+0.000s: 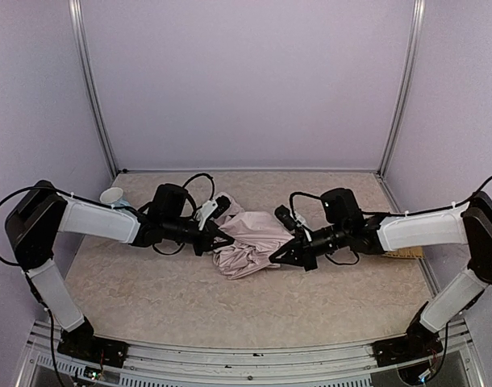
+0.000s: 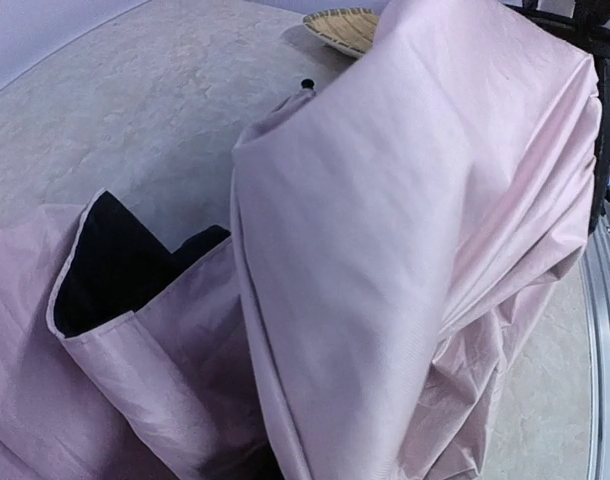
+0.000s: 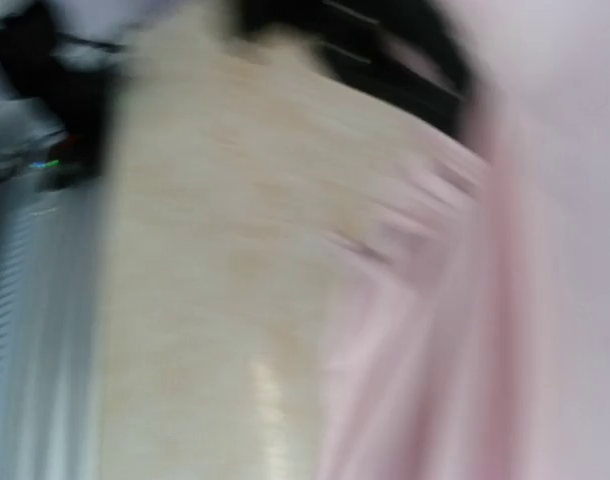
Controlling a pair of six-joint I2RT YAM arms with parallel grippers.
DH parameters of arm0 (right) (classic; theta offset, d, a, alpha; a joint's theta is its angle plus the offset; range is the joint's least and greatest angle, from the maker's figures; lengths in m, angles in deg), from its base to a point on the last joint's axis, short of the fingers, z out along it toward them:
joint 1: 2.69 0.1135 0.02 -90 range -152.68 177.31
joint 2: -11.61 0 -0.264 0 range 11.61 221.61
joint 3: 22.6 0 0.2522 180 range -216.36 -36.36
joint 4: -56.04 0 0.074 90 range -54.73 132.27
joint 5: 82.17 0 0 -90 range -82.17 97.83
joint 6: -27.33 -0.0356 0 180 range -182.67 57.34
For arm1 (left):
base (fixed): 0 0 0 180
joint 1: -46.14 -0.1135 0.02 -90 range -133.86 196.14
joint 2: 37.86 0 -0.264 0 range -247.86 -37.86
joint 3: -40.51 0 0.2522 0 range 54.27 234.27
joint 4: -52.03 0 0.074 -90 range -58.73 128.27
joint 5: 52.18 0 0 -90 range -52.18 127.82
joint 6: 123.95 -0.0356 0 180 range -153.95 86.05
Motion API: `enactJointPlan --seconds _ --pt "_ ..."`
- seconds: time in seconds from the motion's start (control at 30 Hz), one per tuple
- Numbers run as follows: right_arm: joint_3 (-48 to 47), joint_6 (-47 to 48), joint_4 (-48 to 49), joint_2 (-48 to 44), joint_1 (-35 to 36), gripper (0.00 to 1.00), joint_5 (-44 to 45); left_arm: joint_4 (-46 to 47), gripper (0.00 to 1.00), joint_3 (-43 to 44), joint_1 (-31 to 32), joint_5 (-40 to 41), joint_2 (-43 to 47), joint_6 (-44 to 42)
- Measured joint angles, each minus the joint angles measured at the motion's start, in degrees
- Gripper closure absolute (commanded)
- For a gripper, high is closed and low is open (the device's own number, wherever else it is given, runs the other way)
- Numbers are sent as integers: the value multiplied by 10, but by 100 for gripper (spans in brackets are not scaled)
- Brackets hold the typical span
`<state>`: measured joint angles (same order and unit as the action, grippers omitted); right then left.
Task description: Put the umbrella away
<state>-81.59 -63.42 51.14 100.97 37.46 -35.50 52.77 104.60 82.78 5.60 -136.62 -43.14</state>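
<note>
- Two grippers are in the overhead view. The left gripper (image 1: 219,236) and the right gripper (image 1: 280,255) point toward each other, tips against pink cloth.
- I cannot tell whether either one's fingers are spread or pinched on the fabric. The left wrist view is filled with cloth, and the right wrist view is smeared with blur.
- One umbrella (image 1: 248,242) lies between them as a crumpled heap on the table (image 1: 165,290), near its middle.
- It sits at 3 o'clock from the left gripper and at about 10 o'clock from the right gripper, touching both.
- The fabric is pale pink and smooth, falling in broad loose folds.
- In the left wrist view a flap is turned back, showing black lining (image 2: 115,265) edged with a pale hem.
- One woven straw mat (image 2: 343,27) lies on the table beyond the cloth, at 12 o'clock in that view.
- One white cup (image 1: 112,196) stands at 9 o'clock from the left gripper, well apart from the umbrella.
</note>
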Motion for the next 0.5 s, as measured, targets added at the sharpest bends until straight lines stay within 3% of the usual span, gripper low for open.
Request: enactJointPlan --seconds 0.23,0.5 --pt "-49 76 -48 32 6 100 -141 -59 100 44 10 -40 -32 -39" --pt "-100 108 -43 45 6 100 -132 -131 100 106 31 -92 -107 -93"
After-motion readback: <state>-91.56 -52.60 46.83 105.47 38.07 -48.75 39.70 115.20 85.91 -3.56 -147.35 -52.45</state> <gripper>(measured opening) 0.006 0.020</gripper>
